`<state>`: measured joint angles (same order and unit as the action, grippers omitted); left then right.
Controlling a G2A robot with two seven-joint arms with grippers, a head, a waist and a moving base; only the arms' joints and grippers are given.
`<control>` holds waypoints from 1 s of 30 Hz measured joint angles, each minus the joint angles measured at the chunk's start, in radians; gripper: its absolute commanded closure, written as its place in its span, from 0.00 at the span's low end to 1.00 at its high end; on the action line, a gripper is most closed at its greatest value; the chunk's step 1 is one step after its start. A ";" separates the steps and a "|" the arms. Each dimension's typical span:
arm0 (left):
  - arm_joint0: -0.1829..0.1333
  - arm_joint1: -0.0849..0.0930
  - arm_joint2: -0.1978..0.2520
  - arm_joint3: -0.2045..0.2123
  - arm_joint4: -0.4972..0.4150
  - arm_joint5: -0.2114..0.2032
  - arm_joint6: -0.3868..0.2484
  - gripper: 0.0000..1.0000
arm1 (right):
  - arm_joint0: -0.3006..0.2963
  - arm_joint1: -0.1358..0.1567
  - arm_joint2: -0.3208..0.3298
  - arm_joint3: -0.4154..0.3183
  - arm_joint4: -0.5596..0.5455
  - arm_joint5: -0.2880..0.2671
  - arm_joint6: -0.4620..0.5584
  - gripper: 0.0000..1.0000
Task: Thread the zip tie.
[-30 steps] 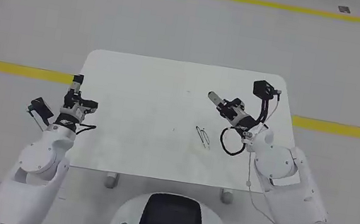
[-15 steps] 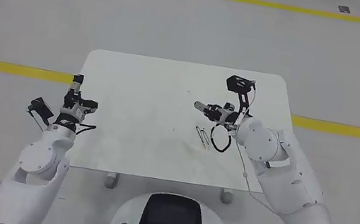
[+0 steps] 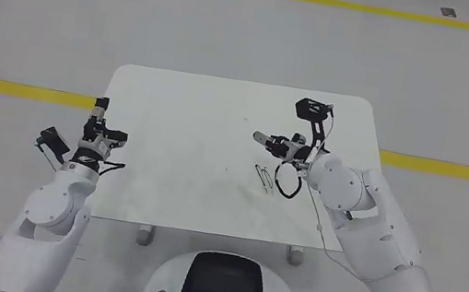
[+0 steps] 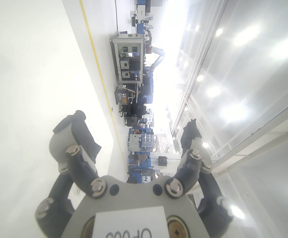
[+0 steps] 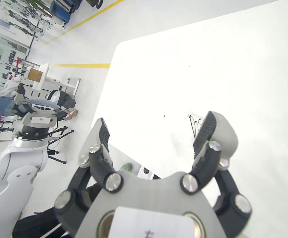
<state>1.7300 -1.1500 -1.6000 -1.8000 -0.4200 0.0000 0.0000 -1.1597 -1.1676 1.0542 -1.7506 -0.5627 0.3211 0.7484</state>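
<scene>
From above, the zip tie [image 3: 264,177] lies on the right half of the table [image 3: 180,137], near the right gripper [image 3: 259,137] but apart from it. The left gripper [image 3: 101,105] sits at the table's left edge, well away. The wrist views add finger detail: the right gripper's fingers [image 5: 208,128] are spread wide and hold nothing, and so are the left gripper's [image 4: 135,118]. The tie is a thin dark strand (doubled like a narrow hairpin), lying flat.
</scene>
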 measured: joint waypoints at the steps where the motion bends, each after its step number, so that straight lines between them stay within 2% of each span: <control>1: 0.000 0.000 0.000 0.000 0.000 0.000 0.000 0.00 | 0.000 0.000 0.000 0.000 0.000 0.000 0.000 0.00; 13: 0.000 0.000 0.000 0.000 0.000 0.000 0.000 0.00 | 0.000 0.000 -0.002 0.001 -0.002 -0.002 0.002 0.00; 16: 0.000 0.000 0.000 0.000 0.000 0.000 0.000 0.00 | 0.020 0.001 -0.033 0.010 -0.071 0.000 0.049 0.00; 21: 0.000 0.000 0.000 0.000 0.000 0.000 0.000 0.00 | 0.140 -0.013 -0.112 0.093 -0.172 0.020 0.232 0.00; 25: 0.000 0.000 0.000 0.000 0.000 0.000 0.000 0.00 | 0.252 -0.044 -0.202 0.201 -0.188 0.019 0.363 0.00; 28: 0.000 0.000 0.000 0.000 0.000 0.000 0.000 0.00 | 0.312 -0.070 -0.267 0.265 -0.175 0.017 0.416 0.00; 30: 0.000 0.000 0.000 0.000 0.000 0.000 0.000 0.00 | 0.329 -0.076 -0.284 0.283 -0.171 0.015 0.425 0.00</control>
<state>1.7300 -1.1500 -1.6000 -1.8000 -0.4200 0.0000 0.0000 -0.8303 -1.2440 0.7698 -1.4680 -0.7333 0.3362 1.1732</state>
